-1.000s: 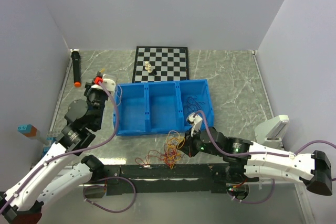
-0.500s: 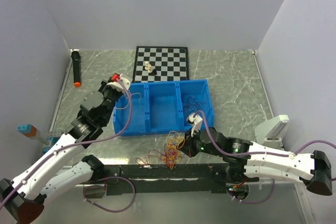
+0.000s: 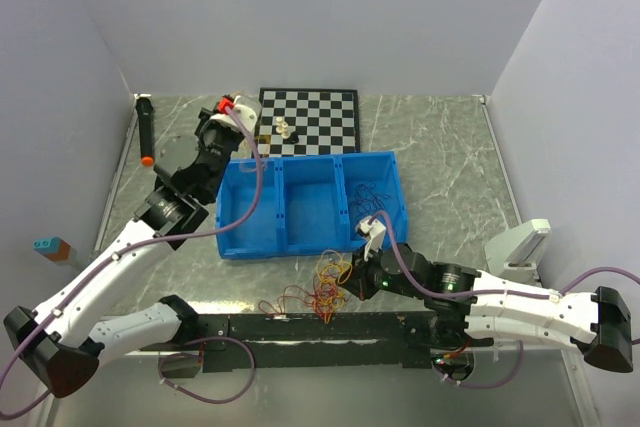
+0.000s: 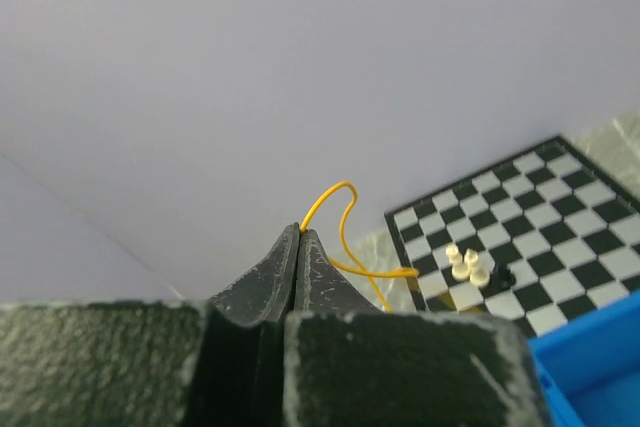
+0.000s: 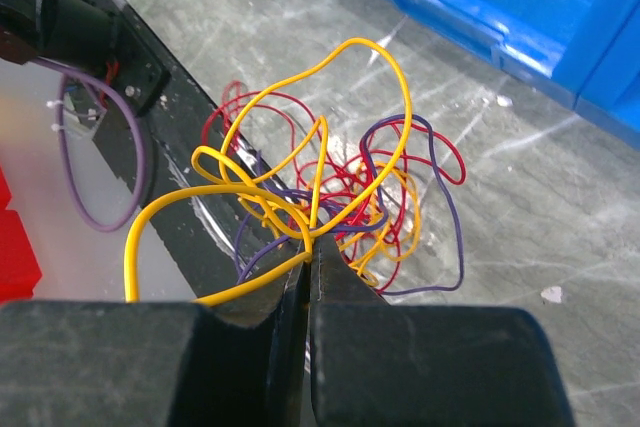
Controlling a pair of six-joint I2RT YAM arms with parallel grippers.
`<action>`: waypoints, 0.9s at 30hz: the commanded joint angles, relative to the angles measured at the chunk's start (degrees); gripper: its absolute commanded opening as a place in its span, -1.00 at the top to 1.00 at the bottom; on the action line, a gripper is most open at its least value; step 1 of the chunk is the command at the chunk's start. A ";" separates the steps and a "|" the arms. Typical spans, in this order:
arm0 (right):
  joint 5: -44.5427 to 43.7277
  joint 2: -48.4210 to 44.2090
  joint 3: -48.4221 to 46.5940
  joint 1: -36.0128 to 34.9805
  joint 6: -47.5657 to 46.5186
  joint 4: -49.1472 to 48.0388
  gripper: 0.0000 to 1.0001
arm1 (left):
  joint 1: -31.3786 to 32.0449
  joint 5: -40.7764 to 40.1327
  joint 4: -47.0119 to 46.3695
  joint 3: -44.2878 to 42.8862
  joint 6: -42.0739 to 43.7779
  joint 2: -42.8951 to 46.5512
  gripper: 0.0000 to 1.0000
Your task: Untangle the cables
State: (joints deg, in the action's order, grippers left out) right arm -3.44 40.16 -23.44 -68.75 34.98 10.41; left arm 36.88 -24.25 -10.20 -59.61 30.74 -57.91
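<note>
The cables lie as a tangled bunch of yellow, red and dark purple wires on the table in front of the blue bin. My right gripper sits at the bunch's right edge. In the right wrist view it is shut on a yellow wire of the bunch. My left gripper is raised near the bin's back left corner, pointing at the back wall. In the left wrist view it is shut on one separate yellow cable, which loops from its tips.
A blue three-compartment bin stands mid-table, with dark purple wires in its right compartment. Behind it lies a chessboard with a few pieces. A black marker with an orange tip lies at the far left.
My left arm has lifted and swung back and to the right, from left of the bin to its back left corner by the chessboard. The right arm and the bunch have not moved.
</note>
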 commanded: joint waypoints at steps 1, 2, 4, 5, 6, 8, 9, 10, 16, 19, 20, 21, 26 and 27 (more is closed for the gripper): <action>-0.86 -1.40 1.03 -0.33 0.96 -1.63 1.00 | -0.14 0.61 -2.02 -2.00 -1.90 1.04 0.99; -0.95 -1.49 1.12 -0.33 1.14 -1.45 1.00 | -0.15 0.09 -1.24 -1.65 -2.78 1.65 0.98; -1.13 -1.84 1.47 -0.33 1.32 -1.45 1.00 | -0.06 -0.27 1.40 -0.42 -3.93 2.97 0.99; -1.13 -1.93 1.64 -0.42 1.40 -1.54 1.00 | -0.06 -0.88 2.10 0.63 -4.54 3.76 0.98; -1.21 -2.10 1.73 -0.42 1.40 -1.36 1.00 | -0.06 -1.23 2.46 1.86 -4.64 4.73 0.98; -1.22 -2.19 1.91 -0.33 1.23 -1.45 1.00 | -0.15 -1.41 3.25 4.06 -4.38 6.49 0.98; -1.22 -2.11 1.82 -0.33 1.14 -1.45 1.00 | -0.15 -1.59 3.17 4.76 -4.20 7.19 0.98; -1.22 -2.02 1.82 -0.24 1.05 -1.45 1.00 | -0.06 -1.68 3.25 5.38 -4.11 7.81 0.98; -0.87 -0.79 1.38 -0.33 0.97 -1.80 1.00 | -0.15 -1.77 -0.69 4.51 -0.43 8.61 0.98; -0.69 -0.61 1.21 -0.42 1.05 -1.98 1.00 | -0.06 -0.71 -0.62 2.93 -0.07 8.16 0.98; -0.51 -0.44 1.21 -0.42 1.05 -1.98 1.00 | -0.06 -0.45 -0.35 2.84 -0.07 8.16 0.98; -0.60 -0.44 1.12 -0.42 1.05 -1.98 1.00 | -0.14 -0.27 0.17 2.92 -0.68 8.25 0.98; -0.60 -0.35 0.59 -0.33 0.88 -1.45 1.00 | -0.06 -0.53 -0.43 4.86 -1.56 9.57 0.98; -0.60 -0.35 0.59 -0.42 0.70 -1.45 1.00 | -0.14 -0.80 -0.79 4.86 -1.65 9.83 0.98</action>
State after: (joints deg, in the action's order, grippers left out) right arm -3.64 39.94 -22.02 -68.75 35.57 10.33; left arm 36.88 -24.86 -7.66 -54.37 29.71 -49.95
